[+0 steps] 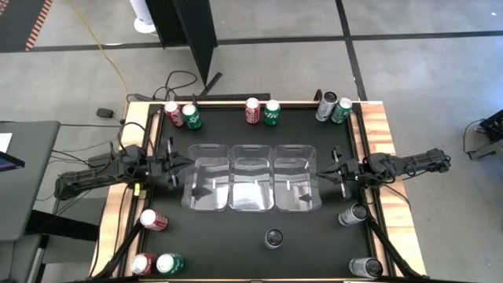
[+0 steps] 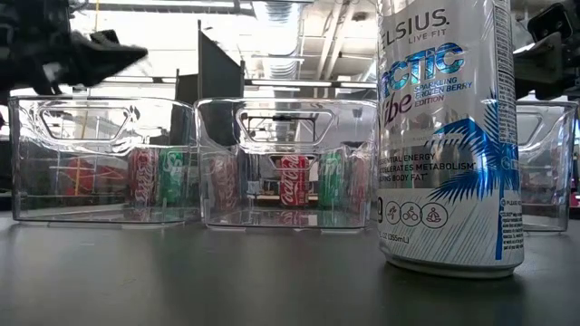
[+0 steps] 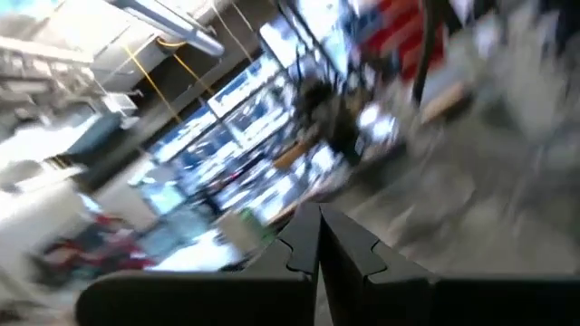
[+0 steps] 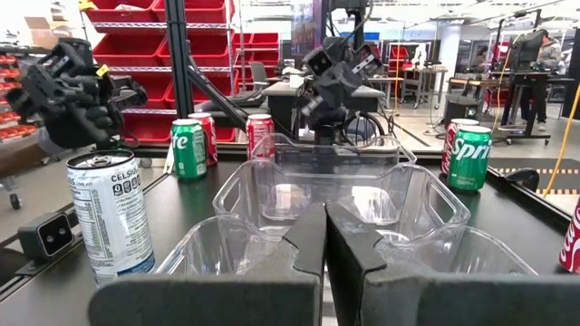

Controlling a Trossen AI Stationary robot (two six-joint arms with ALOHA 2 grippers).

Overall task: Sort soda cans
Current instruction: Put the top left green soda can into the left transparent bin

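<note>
Three clear trays [image 1: 251,178] stand side by side mid-table. Soda cans stand around them: red and green pairs [image 1: 181,115] [image 1: 262,112] and a silver-green pair [image 1: 334,108] along the far edge, red and green cans near-left [image 1: 156,263] [image 1: 153,220], and silver cans [image 1: 273,237] [image 1: 354,214] [image 1: 365,267] on the near side. My left gripper [image 1: 179,163] [image 3: 319,237] hovers shut by the left tray. My right gripper [image 1: 324,170] [image 4: 324,237] hovers shut by the right tray. Neither holds anything.
A tall silver can [image 2: 449,136] stands on its base close to the low camera, in front of the trays [image 2: 285,163]. Black rails [image 1: 391,157] border the black surface at the sides. The black surface between the trays and the near edge lies open around that can.
</note>
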